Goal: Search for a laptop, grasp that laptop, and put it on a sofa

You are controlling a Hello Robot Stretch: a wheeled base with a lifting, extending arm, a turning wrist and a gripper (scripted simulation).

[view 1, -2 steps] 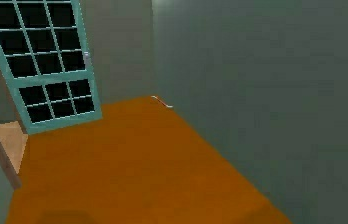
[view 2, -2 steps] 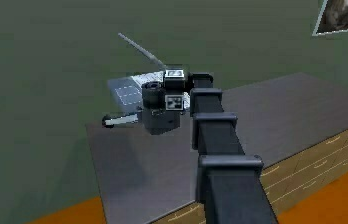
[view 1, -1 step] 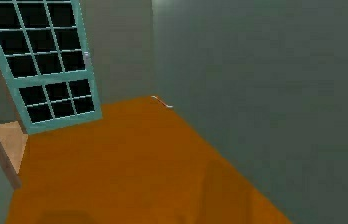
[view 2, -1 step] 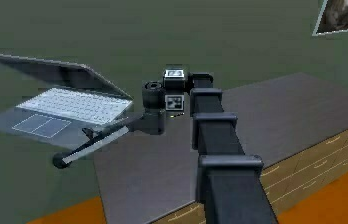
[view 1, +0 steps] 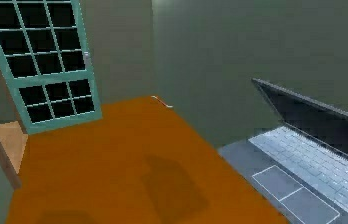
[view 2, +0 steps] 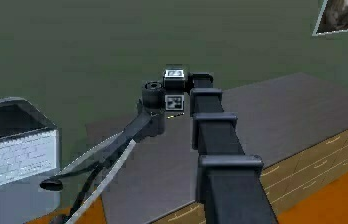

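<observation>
The laptop (view 1: 307, 150) is held in the air above the orange floor with its lid raised, and a corner of its grey base points toward the middle of the forward view. Its pale keyboard and touchpad face up, and the dark screen leans back toward the green-grey wall (view 1: 222, 50).

In the arm side view the laptop is in the air off the table end on the view's left. The 2 thin fingers (view 2: 102, 150) slant down over the tabletop toward it and end at its near edge. The jaws hold the laptop.

Behind the fingers are the 2 white squares (view 2: 173, 89) with black marks, and then the dark square arm (view 2: 222, 150), which crosses the table's wood-coloured front edge.

Orange floor (view 1: 112, 160) lies beside the table. A teal door (view 1: 47, 60) with dark panes stands in the far corner. A framed picture (view 2: 340, 15) hangs on the wall above the table's other end.
</observation>
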